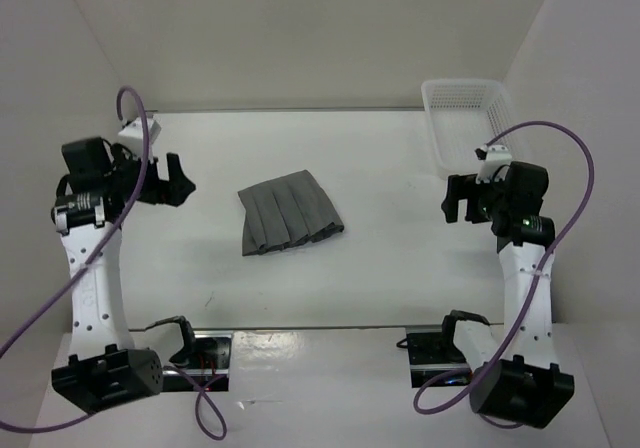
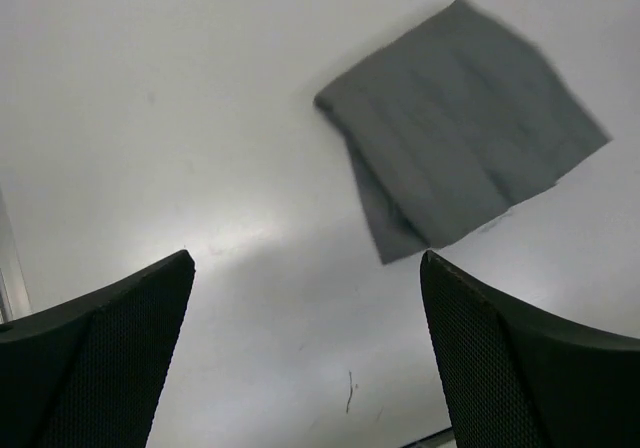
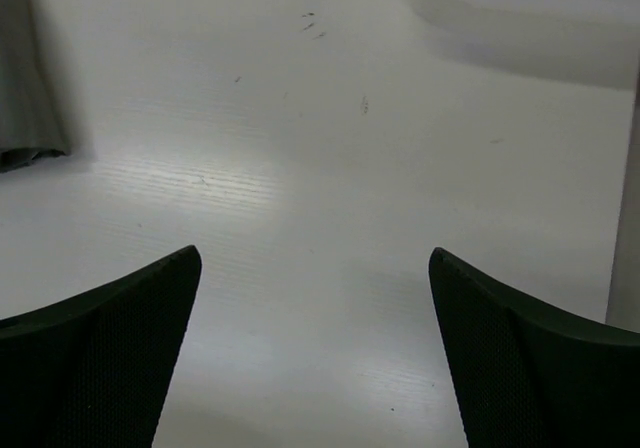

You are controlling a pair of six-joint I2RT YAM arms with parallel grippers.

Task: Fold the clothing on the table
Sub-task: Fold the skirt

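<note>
The counter is a plain white slab, matte with a soft sheen where the light falls on it. White walls close it in along the far edge and both side edges. A thin metal rail runs along its near edge, just beyond the bases of the two arms.

The surface carries a few small dark specks and scratches, which show in both wrist views.

The clothing, a dark grey pleated piece, lies flat about midway between the far and near edges, a little nearer the left edge than the right. It is doubled over into a compact slab, and one layer's edge peeks out along one side. Nothing touches it.

A white mesh basket sits in the far right corner against the walls.

The left fingers are near the left edge, raised off the counter, spread wide and empty. Between them there is only bare white surface, with the clothing well apart from them. The right fingers hang near the right edge, just on the near side of the basket. They are also spread wide and hold nothing. Purple cables loop from each arm.
</note>
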